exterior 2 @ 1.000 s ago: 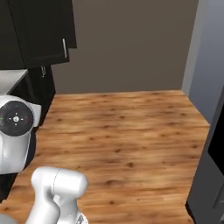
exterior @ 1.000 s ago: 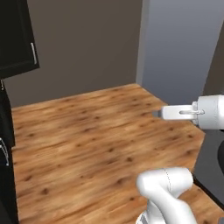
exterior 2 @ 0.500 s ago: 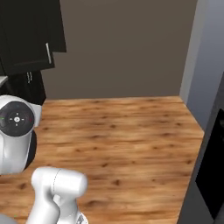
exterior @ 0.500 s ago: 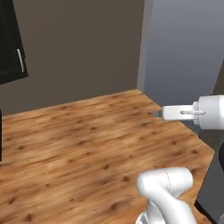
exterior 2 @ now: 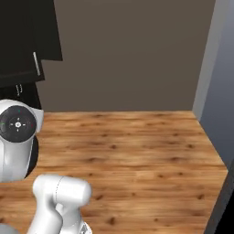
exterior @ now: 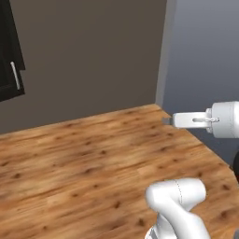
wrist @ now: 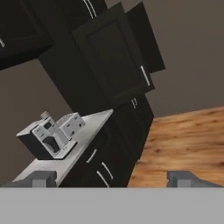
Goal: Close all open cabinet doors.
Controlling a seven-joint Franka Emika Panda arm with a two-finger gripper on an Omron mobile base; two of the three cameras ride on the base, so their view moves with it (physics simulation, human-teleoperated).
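Note:
In the hand view a black recessed-panel cabinet door [wrist: 114,57] with a slim silver handle [wrist: 145,75] stands swung out from the upper cabinets, above the end of the counter. The same door shows at the left edge of the left base view [exterior: 10,51] and at the upper left of the right base view [exterior 2: 27,41]. My gripper [wrist: 112,179] is open with nothing between its fingertips [wrist: 186,178], and it is far from the door. In the left base view the gripper [exterior: 165,121] points left over the wooden floor.
A grey counter [wrist: 89,124] carries a boxy grey and black appliance [wrist: 51,134]. Black drawer fronts [wrist: 98,162] with silver handles sit below it. Tall black cabinets [wrist: 138,116] meet a brown wall. A wide wooden floor [exterior: 84,158] lies ahead, with a grey wall corner [exterior: 161,51] on the right.
The whole picture has shifted in both base views, so the base has moved. The black cabinets have slid toward the left edge. The arm keeps the same pose.

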